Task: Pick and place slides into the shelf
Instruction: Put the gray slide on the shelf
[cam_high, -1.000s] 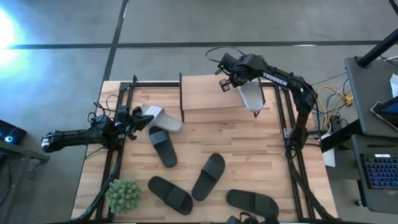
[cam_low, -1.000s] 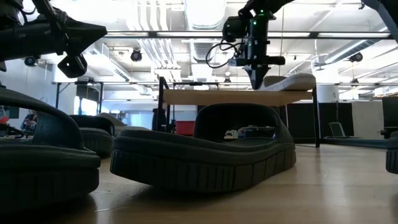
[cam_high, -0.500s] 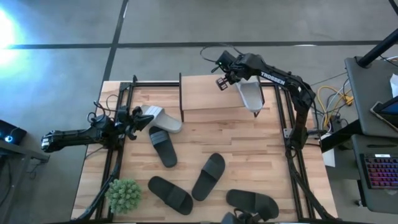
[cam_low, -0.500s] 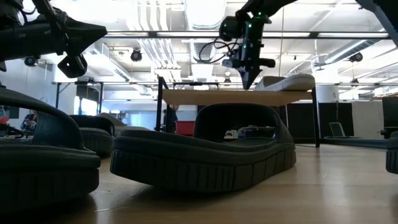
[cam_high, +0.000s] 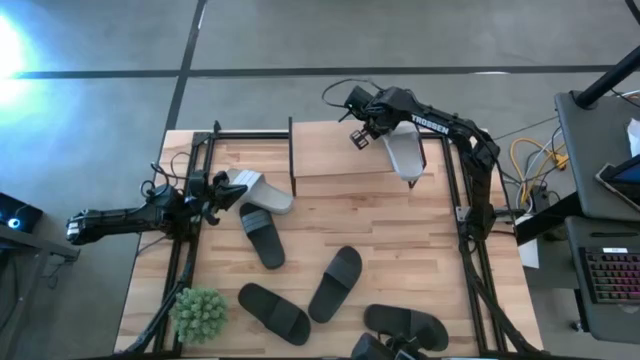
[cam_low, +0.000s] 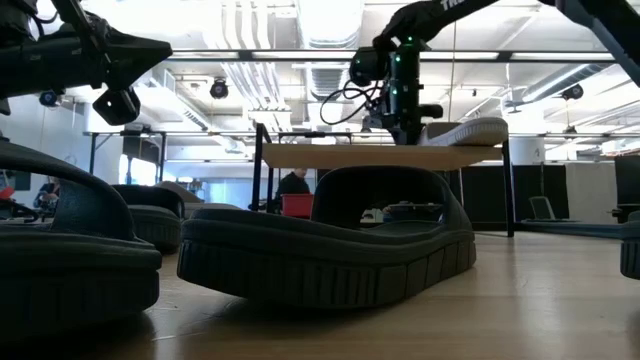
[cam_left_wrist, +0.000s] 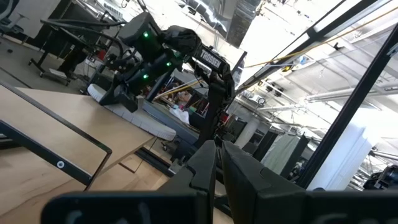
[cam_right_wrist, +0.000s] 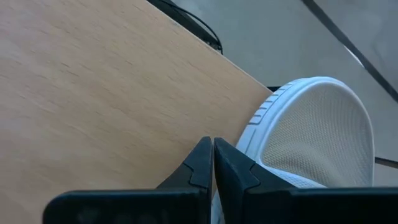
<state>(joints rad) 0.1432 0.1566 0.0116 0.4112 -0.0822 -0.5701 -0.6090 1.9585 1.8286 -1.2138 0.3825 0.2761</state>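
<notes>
the right gripper (cam_high: 363, 125) hovers over the shelf (cam_high: 330, 150) top board at about 12 o'clock on the table (cam_high: 420, 240), its fingers pressed together and holding nothing. just beside it, toward 3 o'clock, a light grey slide (cam_high: 403, 153) lies on the shelf's wooden top near the right end. the right wrist view shows the closed fingertips (cam_right_wrist: 212, 163) above the pale board with that slide's ribbed sole edge (cam_right_wrist: 311, 137) right next to them; whether they touch it cannot be told. in the low view the gripper (cam_low: 402, 128) comes down to the board from above, with the slide (cam_low: 468, 131) resting on the board to its side.

the left gripper (cam_high: 212, 188) waits at about 9 o'clock, fingers together, its tip held high above the second light grey slide (cam_high: 252, 189), which lies on the tabletop just off the shelf's left leg; it does not appear to be gripping it.

four black slides lie on the table: one (cam_high: 262, 234) just below the grey slide near the centre, one (cam_high: 335, 283) angled at about 6 o'clock, one (cam_high: 274, 311) toward 7 o'clock, and one (cam_high: 405, 326) toward 5 o'clock at the near edge. a green bushy plant (cam_high: 198, 312) sits at about 8 o'clock in the near left corner. a person shows faintly in the room behind the shelf in the low view.
</notes>
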